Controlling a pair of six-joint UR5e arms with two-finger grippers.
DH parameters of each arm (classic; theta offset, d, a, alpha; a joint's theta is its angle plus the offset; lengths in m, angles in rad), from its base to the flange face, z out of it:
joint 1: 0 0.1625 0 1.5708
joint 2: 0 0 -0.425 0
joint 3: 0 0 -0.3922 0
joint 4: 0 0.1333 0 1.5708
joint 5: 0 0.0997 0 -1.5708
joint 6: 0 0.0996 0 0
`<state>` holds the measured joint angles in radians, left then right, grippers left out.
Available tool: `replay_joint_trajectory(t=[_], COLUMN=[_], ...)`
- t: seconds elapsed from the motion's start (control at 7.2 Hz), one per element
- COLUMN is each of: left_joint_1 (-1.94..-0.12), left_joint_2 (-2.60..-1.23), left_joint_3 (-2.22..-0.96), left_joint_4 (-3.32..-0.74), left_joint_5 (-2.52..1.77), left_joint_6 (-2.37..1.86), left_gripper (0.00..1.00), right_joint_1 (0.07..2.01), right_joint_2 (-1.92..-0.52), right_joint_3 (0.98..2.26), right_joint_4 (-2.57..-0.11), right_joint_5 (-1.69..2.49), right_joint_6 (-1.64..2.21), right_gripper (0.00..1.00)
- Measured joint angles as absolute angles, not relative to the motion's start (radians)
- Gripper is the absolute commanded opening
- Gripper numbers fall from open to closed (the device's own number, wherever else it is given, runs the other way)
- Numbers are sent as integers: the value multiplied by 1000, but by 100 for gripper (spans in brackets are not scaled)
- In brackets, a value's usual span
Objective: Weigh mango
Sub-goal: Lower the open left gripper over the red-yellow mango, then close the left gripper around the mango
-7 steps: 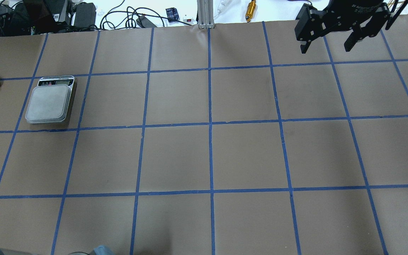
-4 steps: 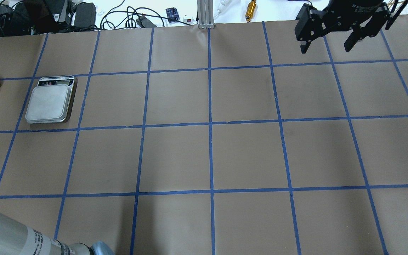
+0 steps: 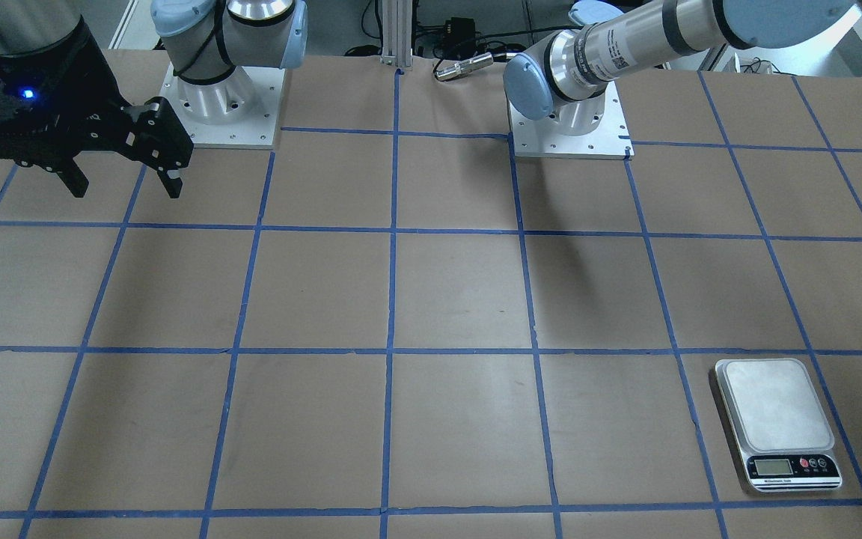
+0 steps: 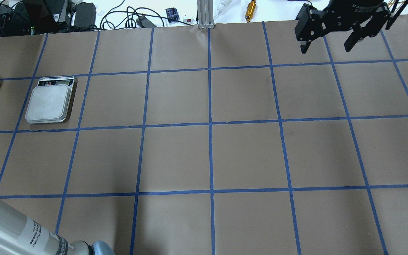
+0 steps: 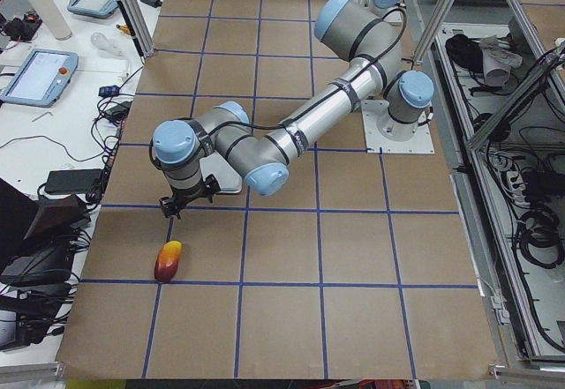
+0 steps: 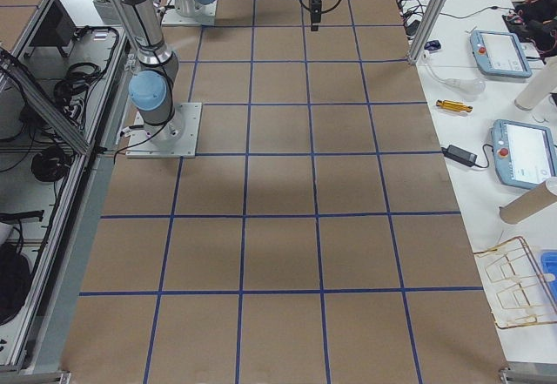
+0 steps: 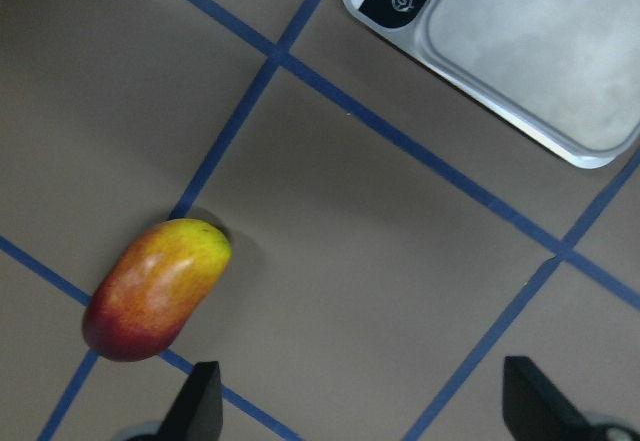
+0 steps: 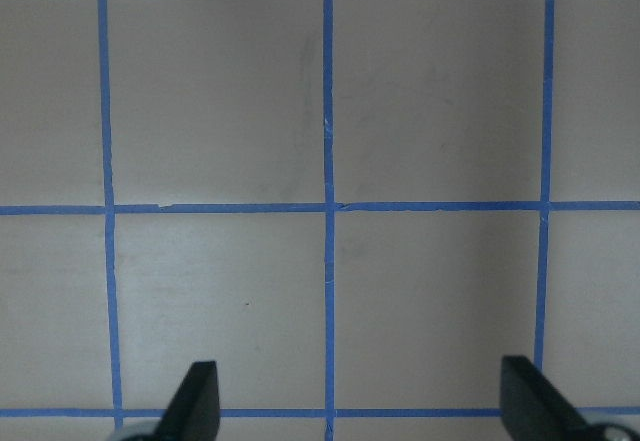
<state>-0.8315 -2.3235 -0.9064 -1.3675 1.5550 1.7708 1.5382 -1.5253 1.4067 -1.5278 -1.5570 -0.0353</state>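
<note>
Mango (image 7: 155, 289) lies on its side on the table (image 4: 239, 156), at a crossing of the blue tape lines (image 7: 400, 141), with its yellow end turned toward the scale (image 7: 530, 51). Nothing touches it. It is near the scale's display end but apart from it, with bare paper between the two. In the overhead view the picture's left border cuts part of it off.

Left gripper (image 7: 365, 416) hangs above the mango, fingers spread wide, nothing between them. The mango shows off to one side of the gap, beside one finger rather than between the two. We judge this is an approach pose, and the gripper must shift over the fruit before it comes down. Closing across the narrow width looks the surer hold.

The scale's plate is bare, flat and wider than the fruit. A glossy, rounded fruit may roll, so we would set it down lengthwise in the middle.

Room: the side view puts the mango toward a corner of the table, with cluttered benches beyond the edge. The way to the scale is short and runs over open paper. The left arm (image 5: 309, 124) is stretched long to reach here.

Right gripper (image 4: 326, 47) is also spread open and empty. It sits at the far end of the table, well out of the left arm's way.
</note>
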Motion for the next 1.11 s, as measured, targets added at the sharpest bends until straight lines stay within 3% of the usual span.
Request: replay_joint_trajectory(t=[1.11], left_joint_1=[-802], left_joint_2=[-2667], left_joint_3=[-531], left_joint_4=[-1349], left_joint_5=[1556], left_joint_6=[2201], left_gripper=[100], right_joint_1=[1539], right_joint_2=[-1525], right_joint_3=[1407], right_joint_4=[-1528], right_joint_5=[-1557], right_joint_6=[-35], right_gripper=[100])
